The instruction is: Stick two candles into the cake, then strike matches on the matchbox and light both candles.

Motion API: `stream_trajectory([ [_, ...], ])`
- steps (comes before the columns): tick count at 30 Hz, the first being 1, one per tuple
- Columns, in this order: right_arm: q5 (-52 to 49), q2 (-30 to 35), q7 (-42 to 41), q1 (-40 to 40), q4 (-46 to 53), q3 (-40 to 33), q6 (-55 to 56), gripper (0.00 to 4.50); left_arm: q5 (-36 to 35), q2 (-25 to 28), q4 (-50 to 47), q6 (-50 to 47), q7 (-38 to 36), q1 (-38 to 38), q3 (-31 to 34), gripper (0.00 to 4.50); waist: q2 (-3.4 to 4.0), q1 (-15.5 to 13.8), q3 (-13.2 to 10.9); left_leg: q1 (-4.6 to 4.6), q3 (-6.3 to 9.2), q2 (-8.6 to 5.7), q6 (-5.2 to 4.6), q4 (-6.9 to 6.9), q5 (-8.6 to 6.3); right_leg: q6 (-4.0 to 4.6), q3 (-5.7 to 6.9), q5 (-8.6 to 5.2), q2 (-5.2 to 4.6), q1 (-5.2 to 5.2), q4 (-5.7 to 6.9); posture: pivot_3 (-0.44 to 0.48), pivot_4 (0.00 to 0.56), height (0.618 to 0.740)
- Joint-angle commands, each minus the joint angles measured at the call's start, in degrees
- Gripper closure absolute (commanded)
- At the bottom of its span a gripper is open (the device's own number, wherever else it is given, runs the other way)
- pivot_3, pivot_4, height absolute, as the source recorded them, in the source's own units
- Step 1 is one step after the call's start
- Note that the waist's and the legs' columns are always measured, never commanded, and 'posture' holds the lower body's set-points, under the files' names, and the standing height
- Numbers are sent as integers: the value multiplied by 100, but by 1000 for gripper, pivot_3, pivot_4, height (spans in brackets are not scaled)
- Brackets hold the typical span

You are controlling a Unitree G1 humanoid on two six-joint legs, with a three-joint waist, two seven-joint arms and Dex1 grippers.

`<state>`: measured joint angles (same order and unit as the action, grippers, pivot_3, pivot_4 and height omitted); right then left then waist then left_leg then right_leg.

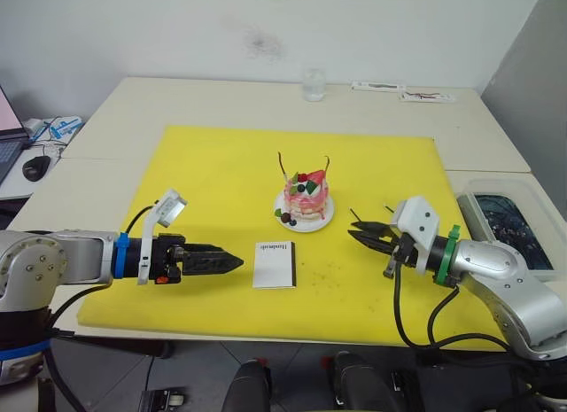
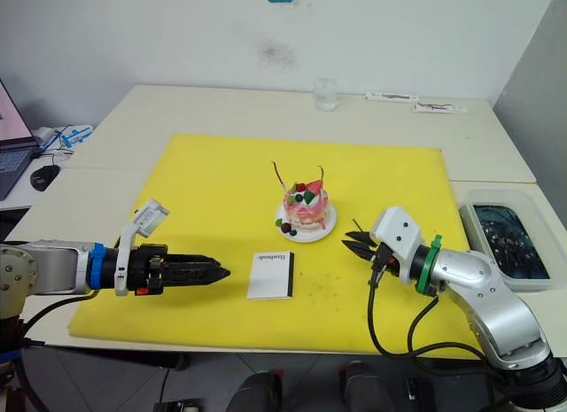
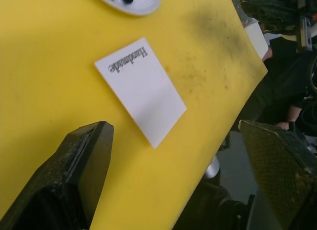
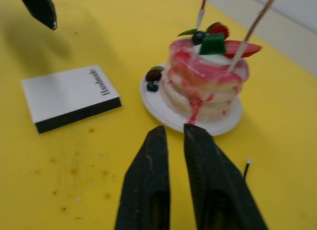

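Note:
The cake (image 1: 306,199) sits on its white plate mid-mat, with two thin candles (image 1: 282,167) (image 1: 326,168) standing in its top. In front of it lies the white matchbox (image 1: 274,263), flat, with its dark strip (image 4: 79,116) facing my right gripper. My left gripper (image 1: 236,263) hovers just left of the matchbox; the left wrist view shows its fingers (image 3: 81,161) spread wide with nothing between them. My right gripper (image 1: 354,235) points at the cake from the right, its fingers (image 4: 148,161) nearly together and holding nothing I can see. Two thin dark matches lie beside it on the mat.
A yellow mat (image 1: 221,164) covers the table's middle. A clear glass (image 1: 313,84) and flat white packets (image 1: 403,91) stand at the far edge. A clear bin (image 1: 505,221) sits to the right, and a mouse (image 1: 35,167) on the desk to the left.

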<state>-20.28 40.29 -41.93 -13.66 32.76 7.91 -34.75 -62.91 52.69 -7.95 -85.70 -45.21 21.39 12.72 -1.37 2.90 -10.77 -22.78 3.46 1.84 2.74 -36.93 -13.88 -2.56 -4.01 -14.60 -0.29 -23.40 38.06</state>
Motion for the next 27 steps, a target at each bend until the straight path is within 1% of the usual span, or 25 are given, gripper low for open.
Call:
stream_trajectory([
  [1,93,-13,-84,-274,150,379,-220,4477,3,-395,313,-285,311,282,-33,0,-2,-2,-1,-3,0,0,0,-1,0,-1,0,0,0,-1,0,0,150,740],
  [4,263,-9,-153,-445,33,677,-261,4477,107,-663,493,-437,497,382,-59,0,-3,-4,-1,-5,-3,-2,1,-4,0,-8,-3,5,-1,-1,-2,0,150,740],
  [5,305,-37,-178,-572,-51,776,-295,4477,140,-742,554,-466,543,401,-66,0,-3,-4,-1,-6,-3,-2,1,-3,0,-32,-4,18,-2,-1,-3,0,150,740],
  [9,494,-192,-253,-1013,-358,1142,-421,4477,262,-1088,757,-501,722,495,-53,0,-3,-5,-1,-8,-1,-2,1,2,0,-30,-1,17,-1,-9,0,0,150,740],
  [14,762,-364,-298,-1293,-599,1539,-421,4477,370,-1479,883,-550,915,619,33,0,-3,-47,-1,-8,2,-3,1,0,0,-31,1,18,-2,-6,1,0,150,740],
  [23,1119,-645,-357,-1327,-887,1966,-377,4477,471,-1755,814,-598,997,581,9,0,-3,-110,0,-6,2,-8,2,-3,1,-35,1,21,-7,-1,-1,0,150,740],
  [27,1277,-827,-369,-1359,-1182,2175,-366,4477,511,-1828,760,-628,1023,522,0,0,-3,-110,0,-5,2,-9,3,-4,1,-37,1,22,-8,1,-1,0,150,740],
])
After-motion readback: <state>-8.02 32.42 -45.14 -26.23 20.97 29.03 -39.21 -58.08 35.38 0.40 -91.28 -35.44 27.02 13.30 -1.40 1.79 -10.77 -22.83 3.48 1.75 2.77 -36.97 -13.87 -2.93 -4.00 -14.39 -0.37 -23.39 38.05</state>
